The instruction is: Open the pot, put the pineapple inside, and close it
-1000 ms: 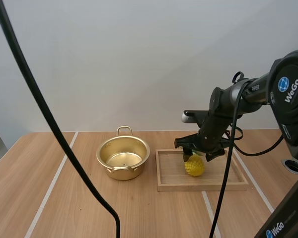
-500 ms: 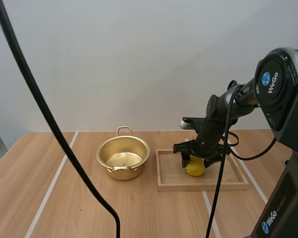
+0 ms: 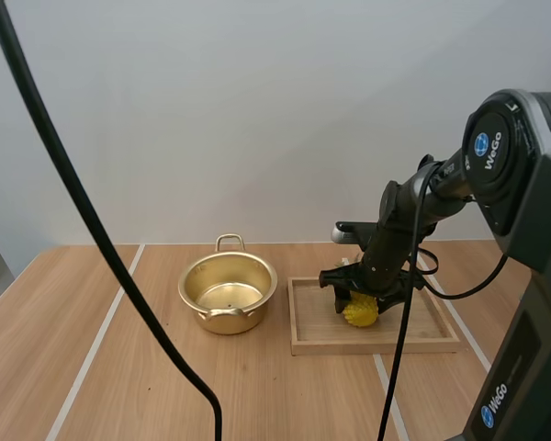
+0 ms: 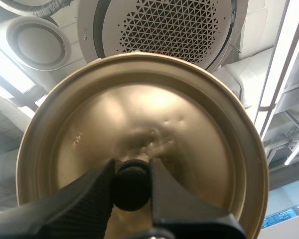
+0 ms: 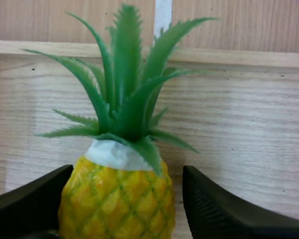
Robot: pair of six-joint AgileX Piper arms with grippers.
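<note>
pineapple (image 3: 360, 310): on wooden tray (image 3: 386, 342), lower right of centre, beside the open pot (image 3: 228, 292) on the counter (image 3: 37, 312) | right pincer (image 5: 127, 172): spread wide, fingers flanking the fruit body, not pinching | left pincer (image 4: 132, 185): clamped on the lid (image 4: 139, 114) knob | handling: probably light, rigid, smooth plastic; grip the yellow body, not the leaves

A plain off-white wall (image 3: 257, 110) rises behind a light-brown wooden surface (image 3: 37, 349) crossed by pale stripes (image 3: 95, 340), evenly lit.
</note>
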